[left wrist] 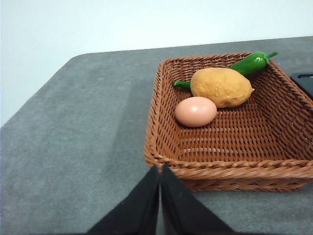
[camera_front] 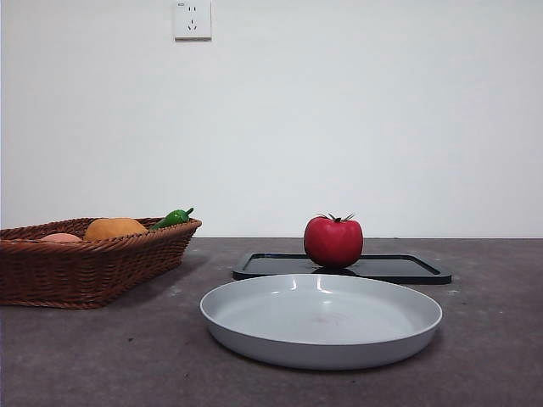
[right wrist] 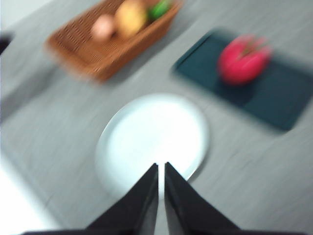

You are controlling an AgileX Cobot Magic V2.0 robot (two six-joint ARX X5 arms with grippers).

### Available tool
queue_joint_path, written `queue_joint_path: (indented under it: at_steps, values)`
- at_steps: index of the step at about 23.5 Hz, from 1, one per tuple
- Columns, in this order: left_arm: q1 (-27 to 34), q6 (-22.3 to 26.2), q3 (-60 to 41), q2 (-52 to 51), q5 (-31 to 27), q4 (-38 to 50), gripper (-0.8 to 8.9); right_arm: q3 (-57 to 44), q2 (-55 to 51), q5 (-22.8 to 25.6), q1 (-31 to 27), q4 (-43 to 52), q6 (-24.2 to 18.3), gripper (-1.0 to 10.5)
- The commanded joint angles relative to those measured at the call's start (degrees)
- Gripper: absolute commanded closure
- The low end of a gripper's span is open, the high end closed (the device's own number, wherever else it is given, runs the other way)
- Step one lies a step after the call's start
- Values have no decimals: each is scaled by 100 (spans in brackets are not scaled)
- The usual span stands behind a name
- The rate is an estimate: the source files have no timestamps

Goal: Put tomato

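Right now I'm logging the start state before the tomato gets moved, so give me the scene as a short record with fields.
tomato: upright on the black tray, untouched
plate: grey, empty, in front of the tray
basket: wicker, holds an egg, an orange-brown round item and a green pepper
left tool: jaws together, near the basket's rim, holding nothing
right tool: jaws nearly together, short of the plate, holding nothing; its view is blurred
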Motion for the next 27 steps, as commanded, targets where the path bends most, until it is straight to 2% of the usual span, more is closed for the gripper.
queue_joint_path:
  at_steps: [1,6,11,20,27]
  values:
    - [11,-28,-116,-13,-15,-37,806,-243,-286,-4,-551,682,-111,936]
    - [11,-28,-116,-13,-15,-37,806,-1775,-1373,4,-1648,2588,-138,936]
    - [11,-28,-116,-13,-15,-37,806,-3250,-2275,348,-1978,3810,-61,936]
    - [11,-28,-116,-13,-15,-37,806,-4656,-3185,1213,-1982,4507,341,936]
    - [11,-28,-116,-13,-15,-37,806,-5029,-3392,1331,-2011,4225,483,936]
